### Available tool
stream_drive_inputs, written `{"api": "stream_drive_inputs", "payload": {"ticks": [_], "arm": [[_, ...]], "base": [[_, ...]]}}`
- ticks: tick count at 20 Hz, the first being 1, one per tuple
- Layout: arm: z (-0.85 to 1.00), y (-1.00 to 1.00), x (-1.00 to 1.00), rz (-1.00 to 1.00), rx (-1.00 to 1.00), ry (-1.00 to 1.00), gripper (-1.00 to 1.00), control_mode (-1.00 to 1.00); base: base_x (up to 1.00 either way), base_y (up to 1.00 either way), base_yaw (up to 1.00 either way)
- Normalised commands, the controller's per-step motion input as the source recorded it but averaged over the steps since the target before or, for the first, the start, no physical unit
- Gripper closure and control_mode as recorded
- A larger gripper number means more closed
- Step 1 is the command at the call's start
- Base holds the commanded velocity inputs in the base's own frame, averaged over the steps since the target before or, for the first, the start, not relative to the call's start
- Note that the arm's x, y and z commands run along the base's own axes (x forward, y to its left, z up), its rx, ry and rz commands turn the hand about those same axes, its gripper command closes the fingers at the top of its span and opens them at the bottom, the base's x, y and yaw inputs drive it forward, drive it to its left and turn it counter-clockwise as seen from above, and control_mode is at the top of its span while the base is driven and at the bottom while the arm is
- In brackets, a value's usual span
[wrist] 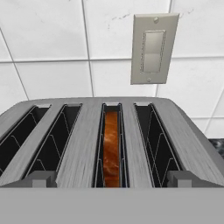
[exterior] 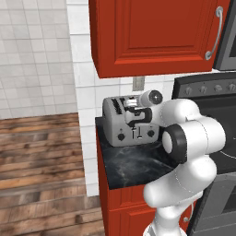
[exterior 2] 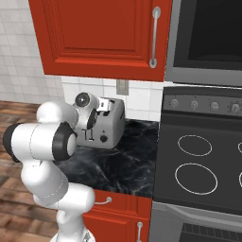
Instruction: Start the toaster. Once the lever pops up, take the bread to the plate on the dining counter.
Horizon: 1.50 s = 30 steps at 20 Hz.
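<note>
The silver-grey toaster [exterior: 114, 120] [exterior 2: 112, 122] stands on a narrow black-topped red cabinet, against the tiled wall. In the hand view I look down along its top [wrist: 83, 131], and the bread [wrist: 111, 148] sits deep in the third slot from the left, its brown crust edge up. My gripper [exterior: 134, 118] [exterior 2: 93, 119] [wrist: 111, 179] hangs open just in front of the toaster's upper front, its fingertips [wrist: 43, 178] spread wide with nothing between them. The plate and the dining counter are out of view.
A red wall cabinet [exterior: 152, 32] hangs above the toaster. A grey wall switch [wrist: 153, 48] sits behind it. A stove with a black cooktop [exterior 2: 198, 165] adjoins the black counter [exterior: 133, 166] on the right. Wooden floor [exterior: 41, 156] lies to the left.
</note>
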Motion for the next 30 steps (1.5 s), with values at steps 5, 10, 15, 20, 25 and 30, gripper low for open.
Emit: {"api": "stream_drive_inputs", "payload": {"ticks": [5,10,15,20,25,30], "arm": [[0.0,0.0,0.0,0.0,0.0,0.0,-1.0,-1.0],[0.0,0.0,0.0,0.0,0.0,0.0,-1.0,-1.0],[0.0,0.0,0.0,0.0,0.0,0.0,-1.0,-1.0],[0.0,0.0,0.0,0.0,0.0,0.0,-1.0,-1.0],[0.0,0.0,0.0,0.0,0.0,0.0,-1.0,-1.0],[0.0,0.0,0.0,0.0,0.0,0.0,-1.0,-1.0]], "base": [[0.0,0.0,0.0],[0.0,0.0,0.0],[0.0,0.0,0.0],[0.0,0.0,0.0],[0.0,0.0,0.0],[0.0,0.0,0.0]]}}
